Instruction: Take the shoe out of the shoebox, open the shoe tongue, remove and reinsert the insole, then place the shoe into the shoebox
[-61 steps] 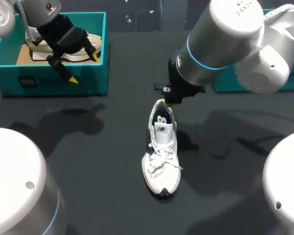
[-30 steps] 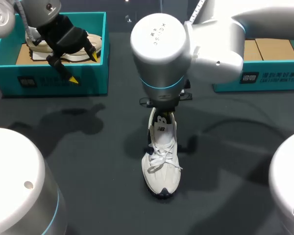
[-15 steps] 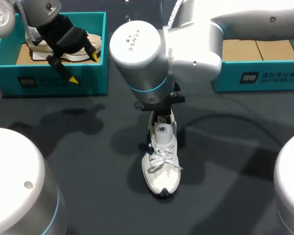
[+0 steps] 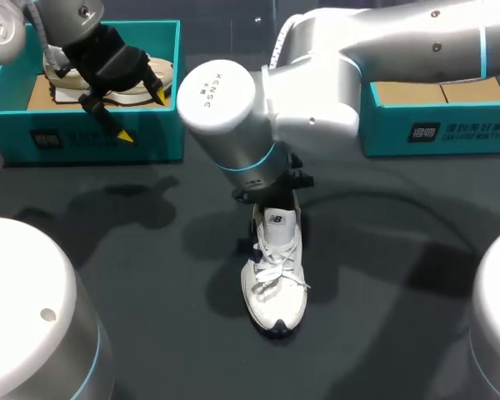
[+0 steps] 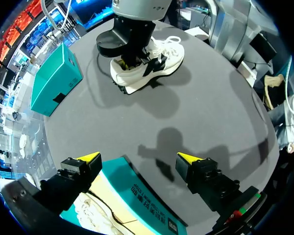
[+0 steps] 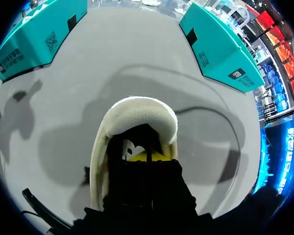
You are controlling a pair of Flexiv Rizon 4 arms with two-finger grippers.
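Teal shoebox, beyond-left of shoe: holds second shoe; your left gripper above it, jaws apart.
Teal box, beyond-right of shoe.
Your right arm hides the shoe's heel. Right gripper sits in its collar, shut, grip cannot be told.
Shoe: white, navy trim, laced, upright on table.

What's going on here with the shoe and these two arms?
The right gripper is down inside the heel opening of a white shoe, which stands on the table outside any box. It is shut in there, but whether it grips anything cannot be told. The left gripper hangs open over the left shoebox, which holds another shoe, and touches nothing.
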